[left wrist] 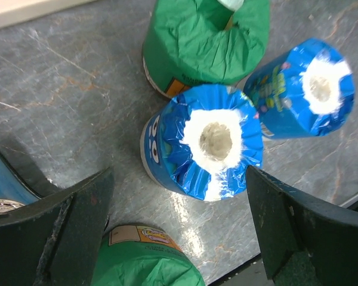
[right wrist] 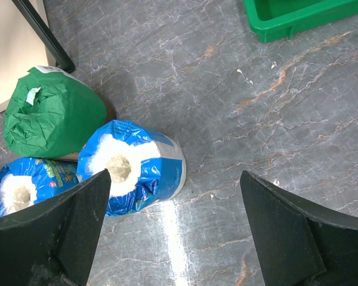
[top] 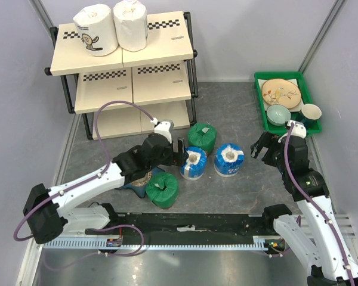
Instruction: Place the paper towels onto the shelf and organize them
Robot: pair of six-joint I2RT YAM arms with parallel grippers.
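Here's how it looks right now. One white wrapped paper towel roll with a cartoon print (top: 96, 30) and a plain white wrapped roll (top: 130, 24) stand side by side, touching, at the back of the top board of the cream three-tier shelf with checkered strips and a black tube frame (top: 158, 53).

The other four are down on the grey marbled tabletop (top: 238, 125) in front of the shelf. A green wrapped roll (top: 201, 137) sits just beside the shelf's front right leg. Right in front of it are the left blue wrapped roll (top: 194, 162) and the right blue wrapped roll (top: 229, 159), both upright with cores facing up. A second green wrapped roll (top: 162, 189) lies nearer the arm bases, under the left arm.

The left gripper (left wrist: 179, 173) is spread wide above the left blue roll, which shows between its fingers in the wrist view, and it's not pinching anything. The right gripper (right wrist: 174, 179) is spread wide too, holding nothing, off to the right of the right blue roll.

A green plastic tray of dishes (top: 259, 101) sits at the far right.
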